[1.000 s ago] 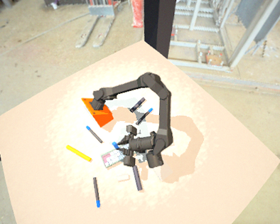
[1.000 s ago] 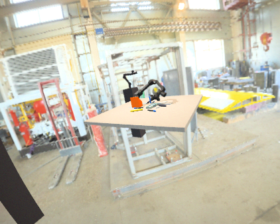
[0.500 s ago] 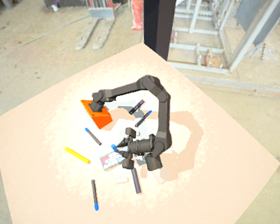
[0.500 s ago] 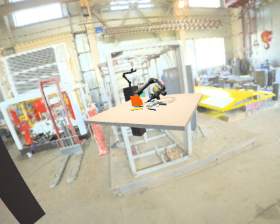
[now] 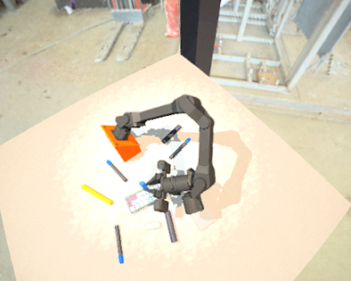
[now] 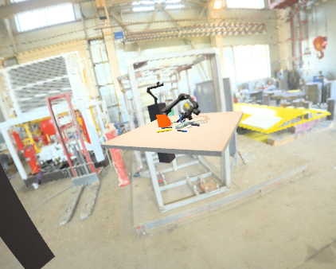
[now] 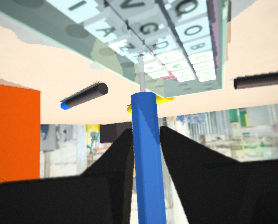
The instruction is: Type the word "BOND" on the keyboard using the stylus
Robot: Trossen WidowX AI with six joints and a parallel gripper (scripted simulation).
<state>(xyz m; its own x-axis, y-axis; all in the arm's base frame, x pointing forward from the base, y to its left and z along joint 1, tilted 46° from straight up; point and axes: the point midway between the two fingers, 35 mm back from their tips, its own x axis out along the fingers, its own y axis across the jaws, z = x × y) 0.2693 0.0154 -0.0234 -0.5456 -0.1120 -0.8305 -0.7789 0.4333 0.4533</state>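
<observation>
Top: gripper [image 5: 151, 184] [image 6: 182, 116] [image 7: 146, 133] pinching blue stylus [image 5: 143, 185] [image 6: 180, 118] [image 7: 145, 155] at edge of keyboard [image 5: 140, 201] [image 6: 184, 125] [image 7: 150, 37]; most of kbd's visible part lies on the yellow marker [image 5: 97, 194] [image 6: 164, 130] [image 7: 165, 100] side & below in view.

Ext: stylus approx upright over kbd, too small to tell contact.

Wrist: stylus long axis runs from fingers twd kbd, thin tip by Z; B sits off to the right, across rows. Next move prob. sideways to a BOND key, then press along the axis. Letters typed so far: can't tell.

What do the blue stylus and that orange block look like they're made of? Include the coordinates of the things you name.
The stylus [image 5: 143, 185] [image 7: 146, 150]: perhaps smooth plastic, as its barrel is evenly blue; its thin grey tip could be metal. The orange block [image 5: 126, 150] [image 6: 163, 120] [image 7: 19, 132]: possibly matte plastic or painted metal, flat-coloured without visible grain.
</observation>
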